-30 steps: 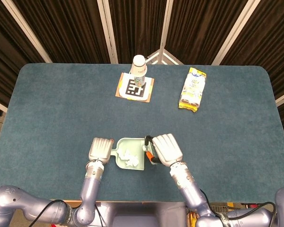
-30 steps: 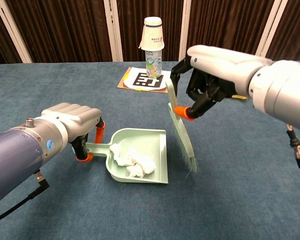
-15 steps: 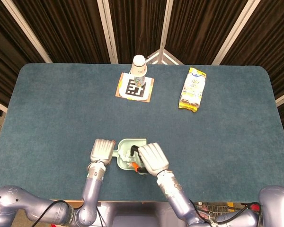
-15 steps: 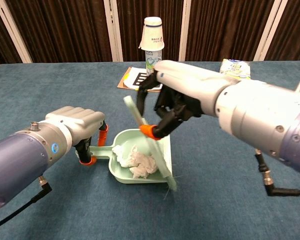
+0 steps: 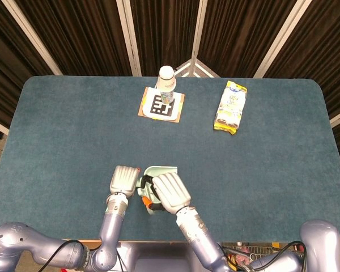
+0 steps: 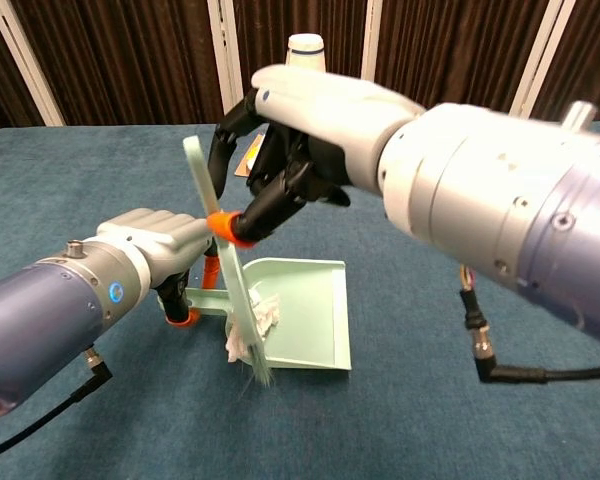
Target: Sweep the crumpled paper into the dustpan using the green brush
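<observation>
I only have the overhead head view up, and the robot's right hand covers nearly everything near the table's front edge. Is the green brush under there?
Observer: Yes. In the chest view the right hand grips the green brush by its handle, bristles pointing down.
Operator: Where is the crumpled paper?
Observer: The crumpled paper sits at the left side of the dustpan, pressed against the brush's bristles.
Operator: Is something holding the dustpan?
Observer: The left hand grips its handle, at the pan's left.
Operator: What is the white thing at the far side?
Observer: A bottle with a paper cup upside down on top; the hand hides most of it.
</observation>
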